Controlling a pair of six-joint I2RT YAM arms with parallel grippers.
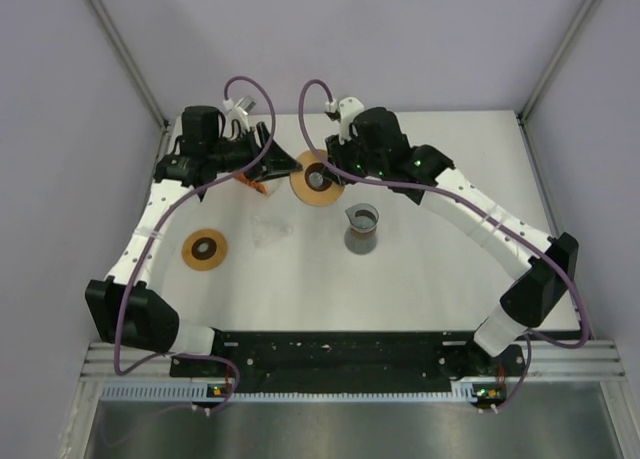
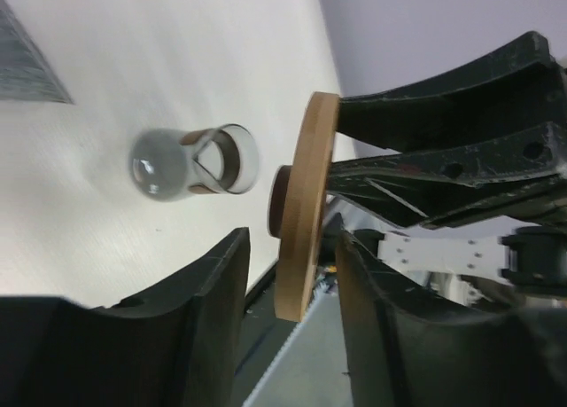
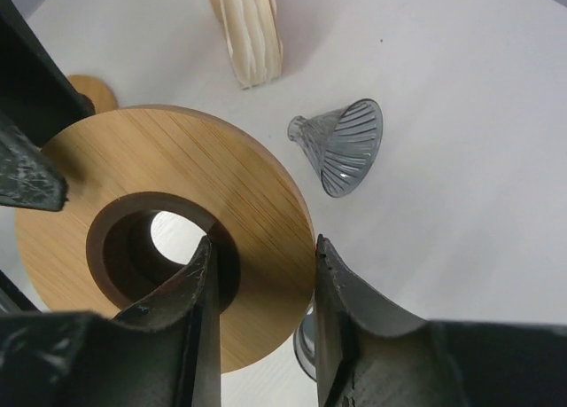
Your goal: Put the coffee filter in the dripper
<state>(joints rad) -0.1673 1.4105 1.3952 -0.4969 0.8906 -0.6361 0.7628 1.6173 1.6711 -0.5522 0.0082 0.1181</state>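
The coffee filter [image 3: 248,30], a cream ribbed paper cone, lies on the table beyond the grippers, and in the top view the filter [image 1: 262,187] peeks out under my left arm. The dripper [image 3: 341,145], a clear ribbed glass cone, lies on its side on the table [image 1: 270,229]. Neither gripper touches them. A wooden ring [image 1: 316,179] is held in the air between both grippers. My right gripper [image 3: 264,246] is shut on the ring, one finger in its hole and one on its outer rim. My left gripper [image 2: 292,247] straddles the ring's edge with gaps on both sides, open.
A glass carafe [image 1: 361,229] with a brown collar stands right of the dripper and also shows in the left wrist view [image 2: 195,163]. A second wooden ring [image 1: 204,249] lies flat at the left of the white table [image 1: 420,269]. Pale lavender walls enclose the back and sides.
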